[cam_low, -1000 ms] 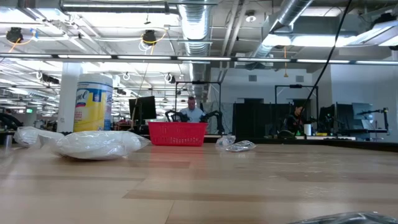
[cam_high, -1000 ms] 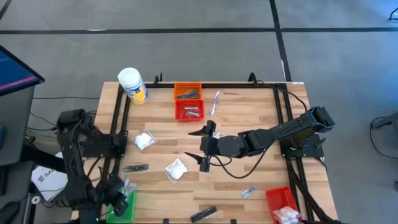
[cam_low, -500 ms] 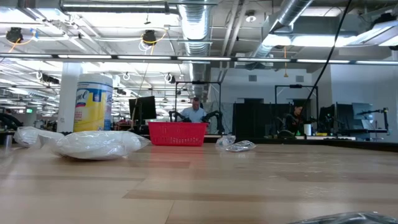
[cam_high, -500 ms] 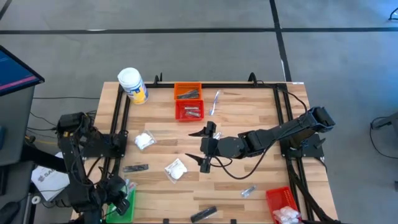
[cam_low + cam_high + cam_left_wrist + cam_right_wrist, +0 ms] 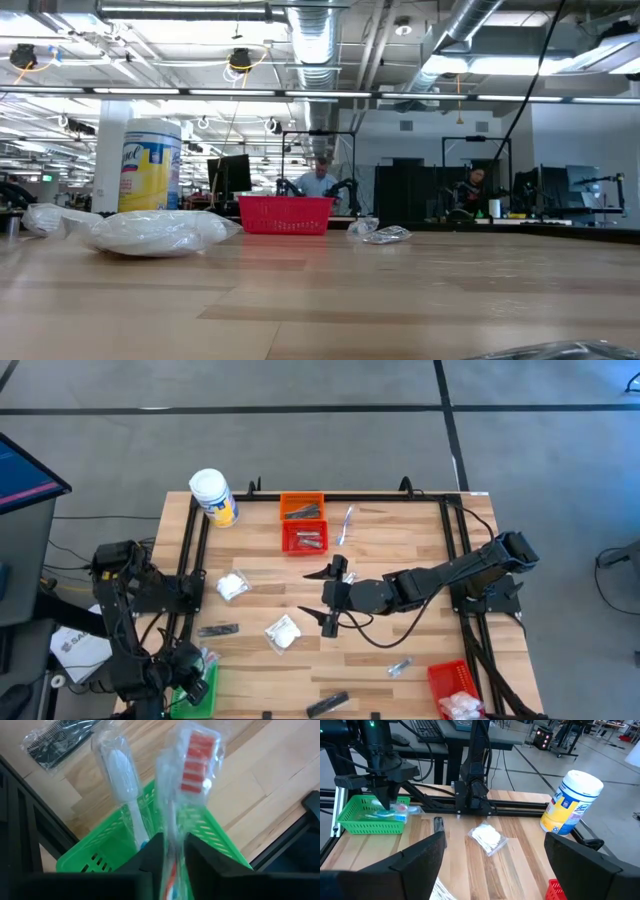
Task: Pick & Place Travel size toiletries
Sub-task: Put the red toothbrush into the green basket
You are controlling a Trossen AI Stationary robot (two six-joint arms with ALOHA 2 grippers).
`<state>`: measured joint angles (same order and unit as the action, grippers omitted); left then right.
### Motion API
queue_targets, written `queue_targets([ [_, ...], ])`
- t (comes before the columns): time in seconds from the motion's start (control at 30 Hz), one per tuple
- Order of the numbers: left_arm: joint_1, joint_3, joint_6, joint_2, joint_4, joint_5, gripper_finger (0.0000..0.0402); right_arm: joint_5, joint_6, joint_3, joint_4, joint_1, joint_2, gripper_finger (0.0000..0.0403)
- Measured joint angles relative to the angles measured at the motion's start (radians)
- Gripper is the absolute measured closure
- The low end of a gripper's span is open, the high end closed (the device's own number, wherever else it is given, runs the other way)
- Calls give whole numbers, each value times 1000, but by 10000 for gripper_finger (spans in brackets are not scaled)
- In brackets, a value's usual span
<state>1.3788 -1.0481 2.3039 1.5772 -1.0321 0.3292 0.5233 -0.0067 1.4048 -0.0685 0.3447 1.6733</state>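
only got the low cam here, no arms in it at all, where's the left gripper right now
observer: the left gripper is over the green basket, at the table's left edge, in the high view's bottom corner.
operator: anything in that basket
observer: two wrapped toothbrushes stand in it, the red-bristled toothbrush right at the gripper, the white toothbrush beside it.
operator: and the right arm
observer: the right gripper is mid-table, open and empty, facing a white packet.

Green basket (image 5: 210, 837), red-bristled toothbrush (image 5: 199, 757)
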Motion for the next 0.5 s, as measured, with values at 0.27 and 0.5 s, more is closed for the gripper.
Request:
queue_targets([
  [0.27, 0, 1, 0, -10, 9, 5, 212, 0, 0, 0, 0, 0, 0, 66],
  [0.5, -11, 0, -9, -66, 10, 34, 178, 0, 0, -1, -3, 0, 0, 66],
])
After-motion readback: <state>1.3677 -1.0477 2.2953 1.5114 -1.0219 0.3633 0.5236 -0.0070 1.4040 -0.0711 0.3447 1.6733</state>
